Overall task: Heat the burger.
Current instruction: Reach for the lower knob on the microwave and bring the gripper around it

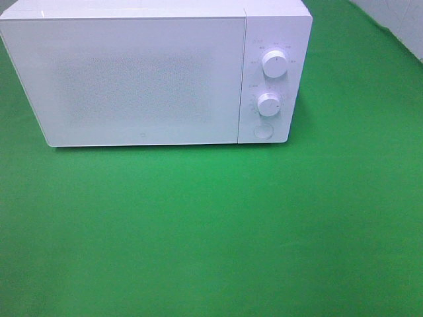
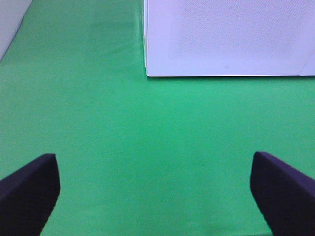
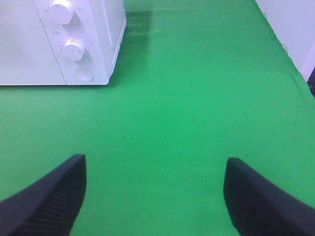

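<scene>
White boxy microwave (image 1: 142, 79) is sitting at 12 o'clock on green table (image 1: 211, 231); left gripper (image 2: 153, 169) and right gripper (image 3: 155, 169) jaws are gaping wide.

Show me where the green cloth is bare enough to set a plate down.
The wide stretch of green cloth in front of the microwave is bare, side to side. A second bare strip runs right of the microwave, past its knobs, toward the white wall. Only the back left is taken, by the microwave itself.
</scene>
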Tool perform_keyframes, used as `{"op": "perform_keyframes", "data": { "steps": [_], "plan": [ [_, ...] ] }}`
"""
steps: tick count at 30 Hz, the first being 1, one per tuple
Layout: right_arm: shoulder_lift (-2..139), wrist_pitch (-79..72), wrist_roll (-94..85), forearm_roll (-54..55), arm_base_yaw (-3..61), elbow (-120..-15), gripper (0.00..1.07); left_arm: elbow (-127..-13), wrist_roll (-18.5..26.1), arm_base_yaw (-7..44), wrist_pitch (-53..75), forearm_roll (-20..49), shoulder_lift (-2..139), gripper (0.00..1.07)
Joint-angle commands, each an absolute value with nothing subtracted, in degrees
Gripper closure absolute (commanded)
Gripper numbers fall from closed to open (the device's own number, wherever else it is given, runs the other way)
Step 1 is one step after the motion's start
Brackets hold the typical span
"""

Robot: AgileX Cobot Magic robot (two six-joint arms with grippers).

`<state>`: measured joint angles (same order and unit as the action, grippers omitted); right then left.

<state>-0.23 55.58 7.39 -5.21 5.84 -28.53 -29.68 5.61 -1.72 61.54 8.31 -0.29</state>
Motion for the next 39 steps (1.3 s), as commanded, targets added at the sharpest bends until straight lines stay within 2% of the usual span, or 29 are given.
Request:
{"op": "perform_keyframes", "data": {
  "steps": [1,9,18,24,29,39],
  "plan": [
    [-1.8,54.9,7.6,-5.6,5.6,-28.4,0.33,-29.6,5.6,-1.9,61.3,8.5,-1.3,0.09],
    [-1.8,54.9,7.6,-5.6,5.6,-28.4,0.33,-29.6,5.6,-1.9,61.3,8.5,-1.3,0.09],
    [2.1,48.2,7.6,-5.8,5.6,-29.6,0.33,-29.6,5.6,-1.9,61.3,8.5,-1.3,0.09],
    [8.1,35.2,7.6,-5.8,5.6,-25.6,0.33,-29.6,5.6,-1.9,61.3,8.5,-1.3,0.09],
    [10.7,31.6,7.6,-5.8,5.6,-23.8,0.33,-29.6,5.6,-1.9,61.3,8.5,-1.3,0.09],
    [19.8,15.0,7.6,-5.8,5.6,-16.5,0.33,-29.6,5.6,-1.9,61.3,8.5,-1.3,0.09]
  ]
}}
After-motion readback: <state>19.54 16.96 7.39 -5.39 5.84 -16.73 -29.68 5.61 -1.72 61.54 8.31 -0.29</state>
